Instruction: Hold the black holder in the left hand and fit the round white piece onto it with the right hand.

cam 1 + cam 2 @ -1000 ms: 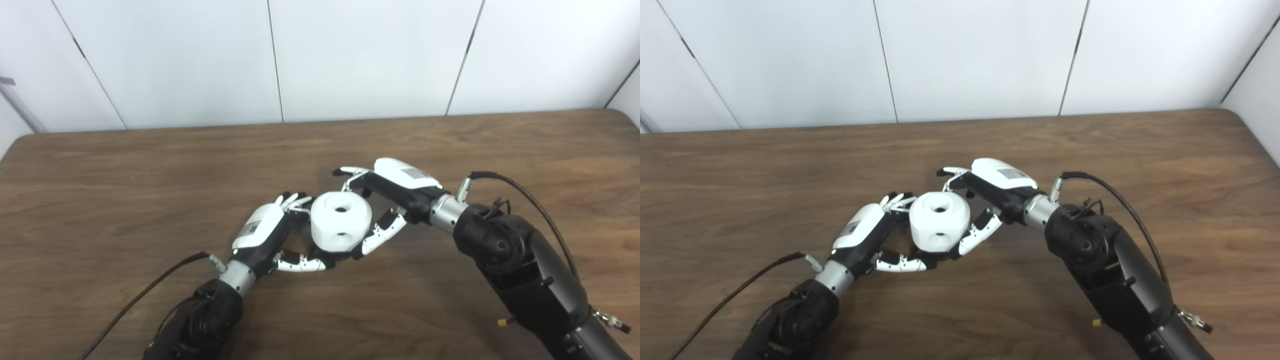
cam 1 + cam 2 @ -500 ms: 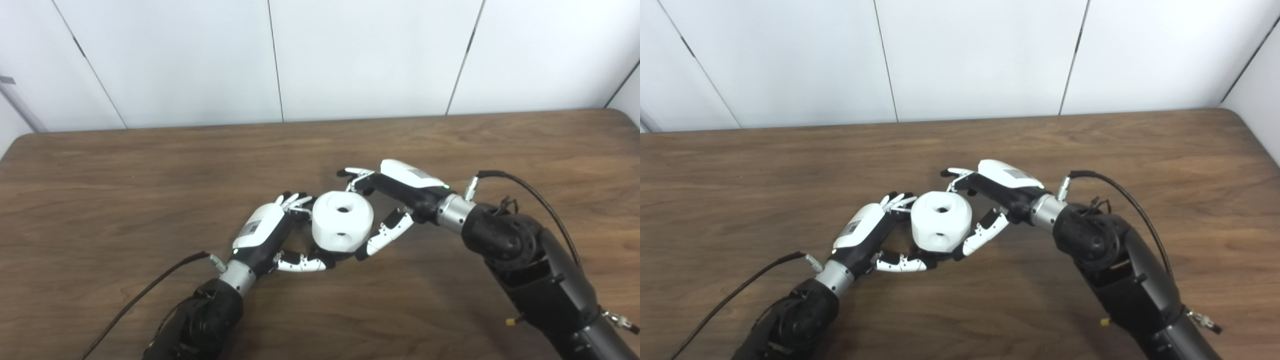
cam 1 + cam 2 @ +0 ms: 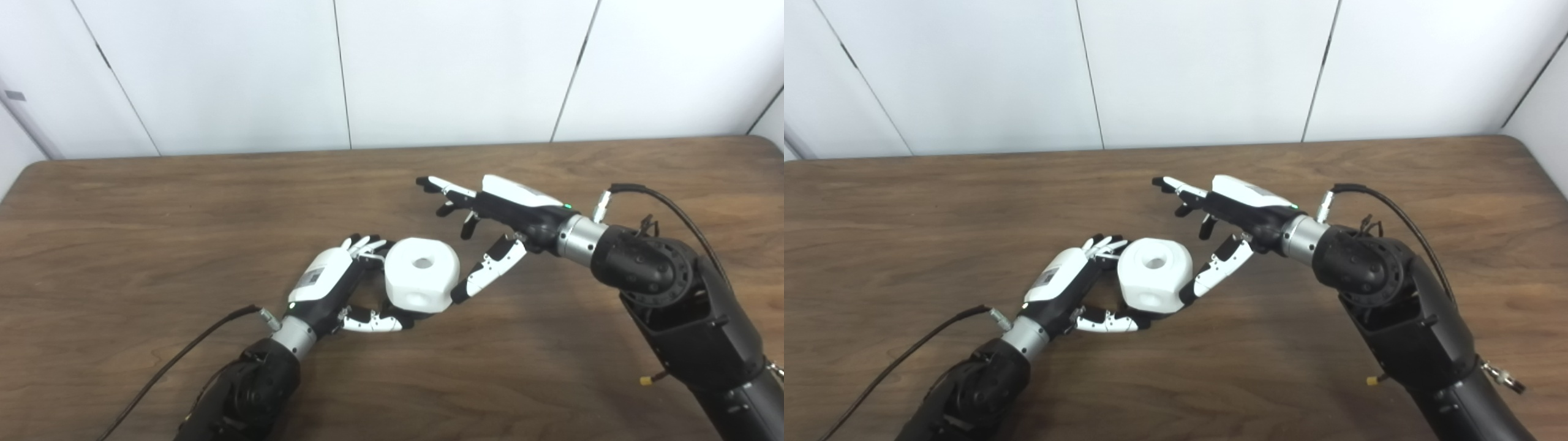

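Left robot hand [image 3: 334, 288] cups the round white piece [image 3: 421, 273]; right robot hand [image 3: 499, 214] is spread open beside it.
The piece sits low over the table [image 3: 122, 233], fingers and thumb curled around it; the black holder is hidden beneath.

Bright, even overhead light, soft shadows under both arms on the table [image 3: 153, 233], mild sheen far side, focus slightly soft throughout.
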You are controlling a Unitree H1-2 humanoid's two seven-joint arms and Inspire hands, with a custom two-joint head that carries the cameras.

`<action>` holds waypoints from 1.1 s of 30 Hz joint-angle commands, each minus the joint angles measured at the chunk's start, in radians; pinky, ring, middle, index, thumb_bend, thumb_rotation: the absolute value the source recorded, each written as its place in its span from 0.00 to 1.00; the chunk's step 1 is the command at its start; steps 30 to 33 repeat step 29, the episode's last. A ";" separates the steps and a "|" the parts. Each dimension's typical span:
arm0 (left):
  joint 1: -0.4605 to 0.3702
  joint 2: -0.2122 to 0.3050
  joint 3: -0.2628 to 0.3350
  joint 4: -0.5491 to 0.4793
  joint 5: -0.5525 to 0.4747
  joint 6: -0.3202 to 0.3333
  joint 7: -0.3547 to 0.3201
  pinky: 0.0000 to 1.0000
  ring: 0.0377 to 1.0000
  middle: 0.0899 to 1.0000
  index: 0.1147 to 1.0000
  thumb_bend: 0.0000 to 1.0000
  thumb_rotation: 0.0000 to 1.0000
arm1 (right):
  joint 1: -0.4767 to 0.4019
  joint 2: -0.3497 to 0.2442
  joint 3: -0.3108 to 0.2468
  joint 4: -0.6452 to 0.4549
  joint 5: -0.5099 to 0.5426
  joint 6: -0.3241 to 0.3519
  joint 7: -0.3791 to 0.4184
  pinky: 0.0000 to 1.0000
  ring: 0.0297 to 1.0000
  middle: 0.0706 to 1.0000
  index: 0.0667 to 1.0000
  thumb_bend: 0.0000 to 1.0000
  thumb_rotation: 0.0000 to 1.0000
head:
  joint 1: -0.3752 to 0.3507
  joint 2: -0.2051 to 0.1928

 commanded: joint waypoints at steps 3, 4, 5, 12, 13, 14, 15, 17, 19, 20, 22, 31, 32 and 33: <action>0.044 0.005 -0.032 0.045 -0.002 0.049 -0.097 1.00 0.98 0.90 0.42 0.52 0.06 | -0.038 -0.029 -0.020 -0.031 0.007 -0.018 -0.013 0.64 0.83 0.97 1.00 1.00 0.34 | 0.001 0.000; 0.045 0.005 -0.033 0.046 -0.001 0.049 -0.096 1.00 0.98 0.90 0.42 0.52 0.06 | -0.037 -0.035 -0.018 -0.028 0.003 -0.022 -0.012 0.65 0.83 0.97 1.00 1.00 0.34 | -0.001 -0.006; 0.045 0.005 -0.033 0.046 0.000 0.048 -0.095 1.00 0.98 0.90 0.42 0.52 0.06 | -0.037 -0.045 -0.016 -0.027 -0.002 -0.020 -0.006 0.67 0.84 0.97 1.00 1.00 0.33 | -0.001 -0.006; 0.047 0.008 -0.030 0.052 0.001 0.040 -0.088 1.00 0.98 0.90 0.42 0.52 0.06 | 0.002 -0.067 -0.072 -0.014 -0.014 -0.020 -0.075 0.68 0.83 0.88 0.97 0.86 0.02 | -0.012 -0.025; 0.046 0.009 -0.029 0.055 0.000 0.036 -0.087 1.00 0.98 0.90 0.42 0.52 0.06 | 0.016 -0.046 -0.100 -0.007 -0.011 -0.024 -0.117 0.66 0.81 0.86 0.92 0.83 0.01 | -0.013 -0.026; 0.045 0.010 -0.028 0.057 -0.001 0.033 -0.085 1.00 0.97 0.90 0.42 0.52 0.06 | 0.025 -0.031 -0.118 -0.004 -0.009 -0.026 -0.144 0.64 0.78 0.84 0.87 0.80 0.00 | -0.013 -0.026; 0.045 0.011 -0.027 0.059 -0.001 0.030 -0.085 1.00 0.97 0.90 0.42 0.52 0.06 | 0.043 -0.003 -0.151 0.002 -0.006 -0.037 -0.200 0.62 0.77 0.83 0.85 0.78 0.00 | -0.012 -0.029; 0.044 0.013 -0.025 0.062 -0.002 0.026 -0.084 1.00 0.97 0.90 0.42 0.52 0.06 | 0.074 0.052 -0.208 0.013 -0.002 -0.058 -0.298 0.55 0.71 0.78 0.77 0.73 0.00 | -0.011 -0.030; 0.044 0.015 -0.022 0.062 -0.004 0.022 -0.083 1.00 0.97 0.90 0.42 0.52 0.06 | 0.102 0.111 -0.264 0.024 0.039 -0.076 -0.371 0.52 0.69 0.76 0.75 0.70 0.04 | -0.011 -0.033; 0.045 0.016 -0.020 0.058 -0.006 0.024 -0.085 1.00 0.96 0.90 0.42 0.52 0.06 | 0.114 0.137 -0.287 0.025 0.073 -0.080 -0.390 0.52 0.68 0.76 0.74 0.69 0.07 | -0.011 -0.034; 0.045 0.020 -0.016 0.047 -0.006 0.031 -0.088 1.00 0.95 0.90 0.42 0.52 0.06 | 0.132 0.190 -0.331 0.021 0.165 -0.050 -0.399 0.53 0.69 0.76 0.76 0.65 0.12 | -0.009 -0.037; 0.075 0.003 0.066 -0.013 -0.036 0.051 -0.040 0.87 0.95 0.95 0.89 0.87 0.24 | 0.175 0.245 -0.357 0.029 0.300 -0.015 -0.402 0.61 0.70 0.80 0.82 0.67 0.24 | 0.015 -0.045; 0.075 0.003 0.066 -0.013 -0.036 0.051 -0.040 0.87 0.95 0.95 0.89 0.87 0.24 | 0.175 0.245 -0.357 0.029 0.300 -0.015 -0.402 0.61 0.70 0.80 0.82 0.67 0.24 | 0.015 -0.045; 0.075 0.003 0.066 -0.013 -0.036 0.051 -0.040 0.87 0.95 0.95 0.89 0.87 0.24 | 0.175 0.245 -0.357 0.029 0.300 -0.015 -0.402 0.61 0.70 0.80 0.82 0.67 0.24 | 0.015 -0.045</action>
